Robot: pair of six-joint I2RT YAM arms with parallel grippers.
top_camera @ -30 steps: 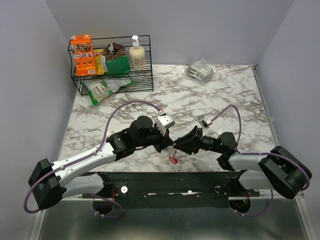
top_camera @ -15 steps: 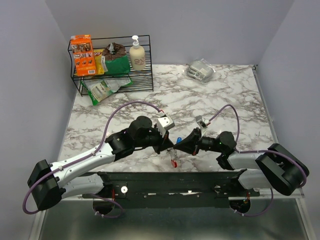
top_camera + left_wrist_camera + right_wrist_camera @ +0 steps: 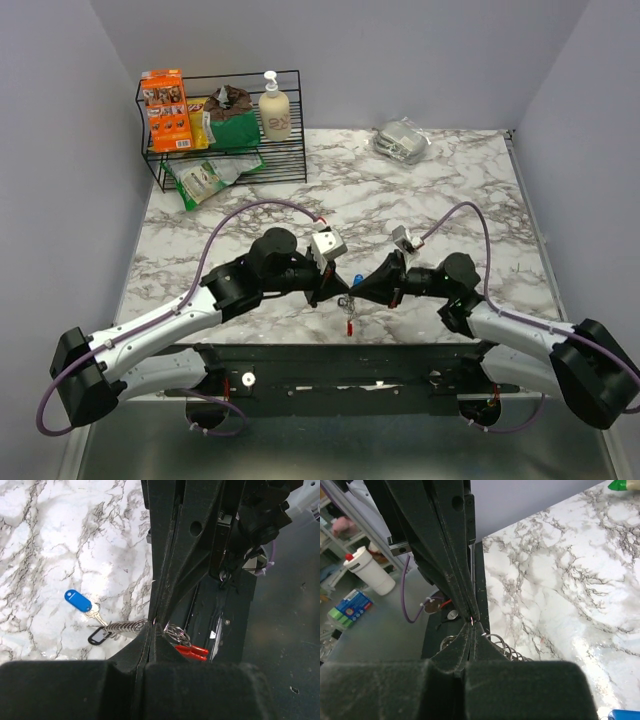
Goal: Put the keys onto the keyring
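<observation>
Right gripper [image 3: 353,293] has clamped fully shut since a second ago, when its jaws stood apart, and the blue-headed key [image 3: 77,600] has swung into sight beside the meeting fingertips. The left gripper [image 3: 337,297], also fully closed, pinches the keyring [image 3: 127,626] above the table's [image 3: 450,190] near edge with the red clip [image 3: 191,651] dangling below, though whether the right one grips it too is unclear. The blue-headed key seems to sit at the chain's end, but whether it is threaded on cannot be told, so the joining is probably unfinished.
</observation>
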